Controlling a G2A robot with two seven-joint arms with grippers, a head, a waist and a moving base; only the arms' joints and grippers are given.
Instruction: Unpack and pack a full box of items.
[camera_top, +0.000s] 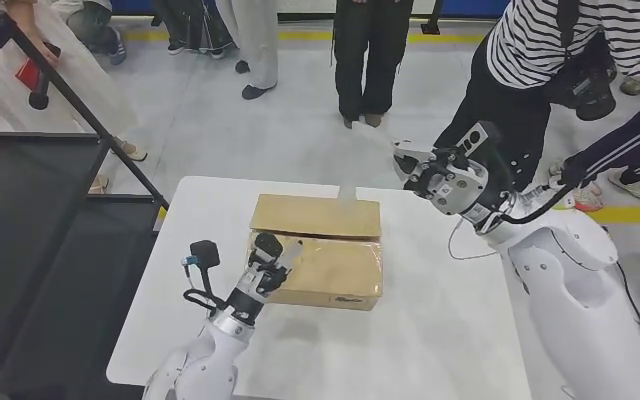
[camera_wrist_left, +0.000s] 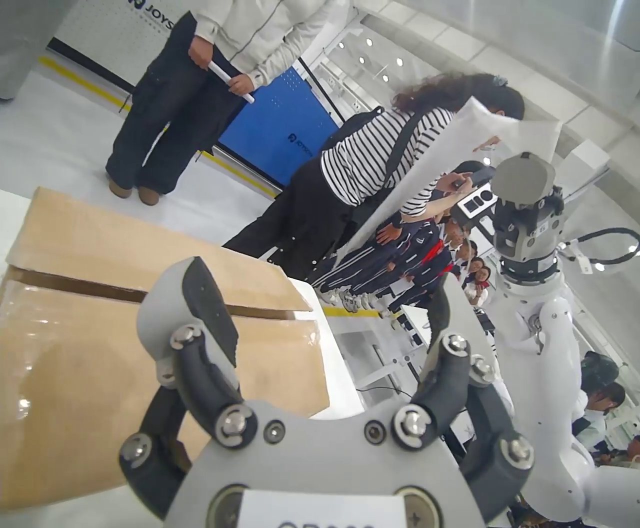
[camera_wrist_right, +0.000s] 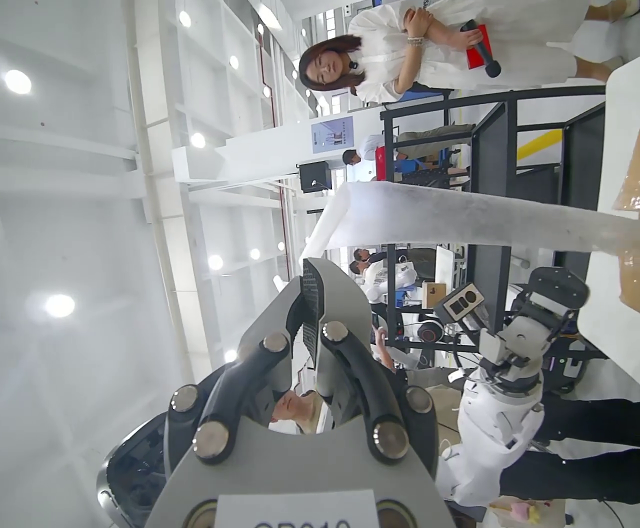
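Box (camera_top: 330, 272) at centre of table (camera_top: 440, 330), 2 top flaps nearly meeting with a slit between them. Left gripper (camera_wrist_left: 320, 287) over box's 8 o'clock corner, jaws wide, nothing held. Right gripper (camera_wrist_right: 310, 282) raised at 2 o'clock from box, past table edge, jaws pinched on white sheet (camera_wrist_right: 450, 215) running toward box's far edge.

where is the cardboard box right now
Top view: the brown cardboard box sits centred on the white table, its near left corner at the left pincer; the right pincer, holding a thin white sheet, is raised beyond its far right corner.
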